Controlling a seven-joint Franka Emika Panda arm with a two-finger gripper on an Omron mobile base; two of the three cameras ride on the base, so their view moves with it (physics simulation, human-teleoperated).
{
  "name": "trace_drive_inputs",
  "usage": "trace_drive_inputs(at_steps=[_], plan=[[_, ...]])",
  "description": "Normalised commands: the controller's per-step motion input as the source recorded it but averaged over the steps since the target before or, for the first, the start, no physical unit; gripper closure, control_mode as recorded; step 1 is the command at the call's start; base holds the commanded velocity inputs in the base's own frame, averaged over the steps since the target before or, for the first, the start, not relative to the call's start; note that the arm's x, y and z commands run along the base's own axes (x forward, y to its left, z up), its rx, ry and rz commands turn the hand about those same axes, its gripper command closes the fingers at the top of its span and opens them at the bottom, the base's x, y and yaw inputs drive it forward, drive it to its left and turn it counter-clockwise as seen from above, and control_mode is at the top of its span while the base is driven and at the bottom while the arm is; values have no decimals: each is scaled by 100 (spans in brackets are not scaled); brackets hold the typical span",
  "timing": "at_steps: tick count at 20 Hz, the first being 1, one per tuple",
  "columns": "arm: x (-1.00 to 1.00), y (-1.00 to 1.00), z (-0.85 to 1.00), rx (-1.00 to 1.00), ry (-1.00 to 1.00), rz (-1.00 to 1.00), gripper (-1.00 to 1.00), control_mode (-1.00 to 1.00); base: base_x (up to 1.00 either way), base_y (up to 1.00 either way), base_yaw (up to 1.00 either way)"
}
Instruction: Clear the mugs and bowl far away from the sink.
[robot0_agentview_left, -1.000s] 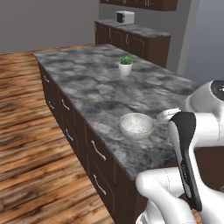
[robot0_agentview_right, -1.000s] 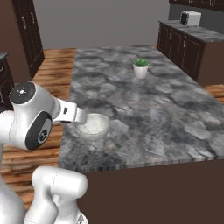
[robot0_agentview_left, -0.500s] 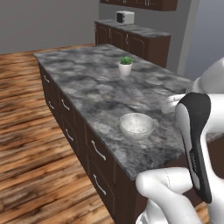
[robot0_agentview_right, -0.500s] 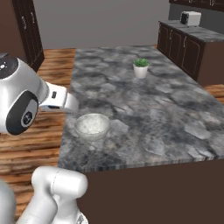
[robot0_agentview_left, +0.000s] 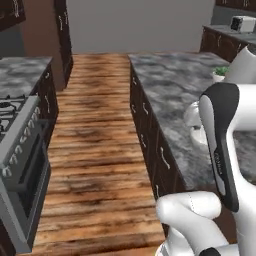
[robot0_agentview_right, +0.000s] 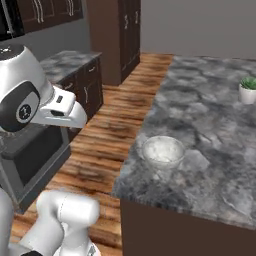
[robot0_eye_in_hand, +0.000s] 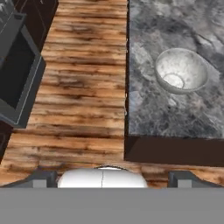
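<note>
gripper (robot0_eye_in_hand: 111, 177): jaws wide apart, nothing between them, hanging over the wooden floor (robot0_eye_in_hand: 83, 83) just off the island's corner
bowl (robot0_eye_in_hand: 181, 71): upright on the marbled grey island counter (robot0_agentview_right: 210, 130), near its front corner and left edge, apart from the gripper
oven (robot0_agentview_left: 22, 175): dark front, across the aisle from the island
plant pot (robot0_agentview_right: 247, 91): white, green leaves, far along the counter, well apart from the bowl

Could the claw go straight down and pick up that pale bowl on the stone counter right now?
Probably not from here. The claw hangs open above the wooden floor, off the counter's edge, while the bowl sits to one side near that edge. Nothing covers the bowl, so a sideways shift would likely do it.
</note>
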Motion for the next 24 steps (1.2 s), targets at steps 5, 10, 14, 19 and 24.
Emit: trace_drive_inputs(at_steps=[5,10,14,19,24], plan=[[0,0,0,0,0,0,-100,100,0,21,100],[0,0,0,0,0,0,-100,100,0,2,100],[0,0,0,0,0,0,-100,100,0,0,100],[0,0,0,0,0,0,-100,100,0,0,100],[0,0,0,0,0,0,-100,100,0,3,100]])
